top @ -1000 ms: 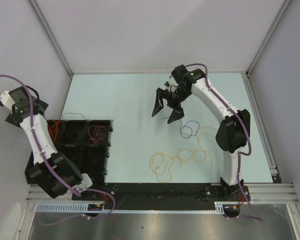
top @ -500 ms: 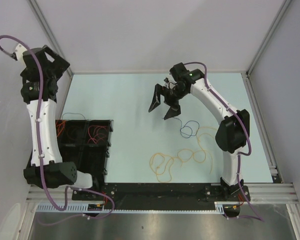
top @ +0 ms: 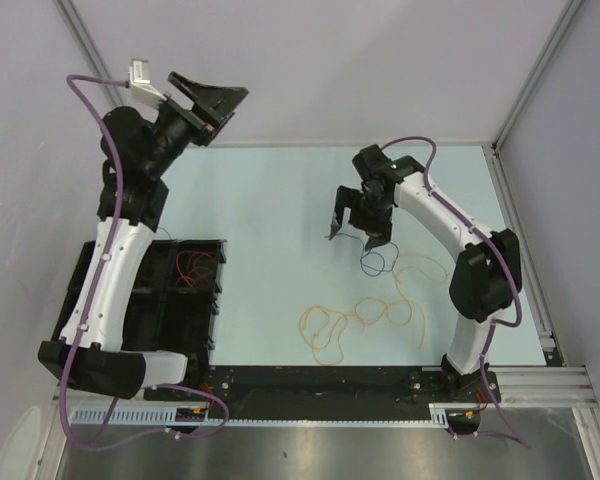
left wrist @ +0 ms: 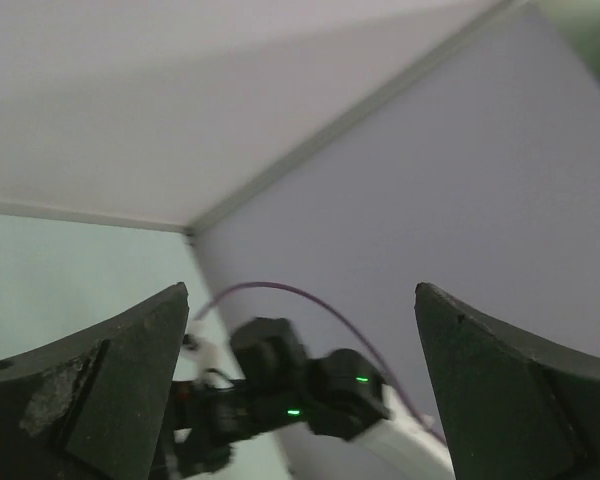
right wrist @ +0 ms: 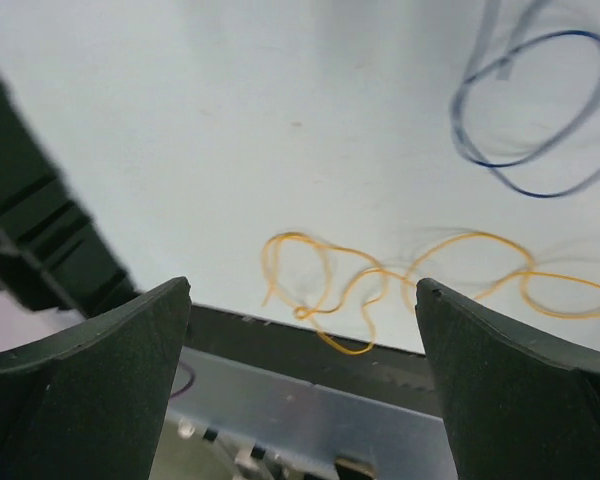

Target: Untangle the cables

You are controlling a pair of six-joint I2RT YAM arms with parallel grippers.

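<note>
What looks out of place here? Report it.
The left hand is odd: it is raised high, open and aimed at the back wall, far from the cables on the table. The right hand hovers open over them.

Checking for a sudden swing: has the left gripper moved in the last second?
Yes. The left gripper went from left of the black tray up and rightward, to the back wall.

Cables [top: 365, 312] under overhead and right-wrist cameras
</note>
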